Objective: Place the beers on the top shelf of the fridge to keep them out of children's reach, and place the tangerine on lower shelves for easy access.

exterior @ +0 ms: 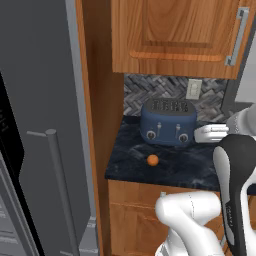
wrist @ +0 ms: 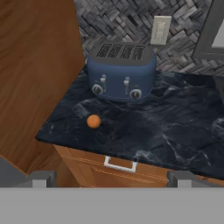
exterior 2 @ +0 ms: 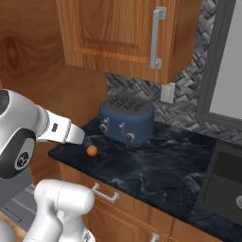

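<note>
Tangerine (wrist: 93,121) sits alone on the dark counter (wrist: 175,127), just in front of the toaster (wrist: 121,72), off its left corner. Gripper (wrist: 112,177) hangs back with fingers wide apart, holding nothing. Light, round, likely to roll (squashy too): pinch gently across its middle.

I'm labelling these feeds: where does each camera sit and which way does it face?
Left base view: behind the arm's left, facing the fridge and counter; arm rises lower right.
Right base view: behind its right, facing the toaster; arm at left.
Hand view: on the hand, facing down at the counter; open fingers at bottom.
All three share the toaster and tangerine.
</note>
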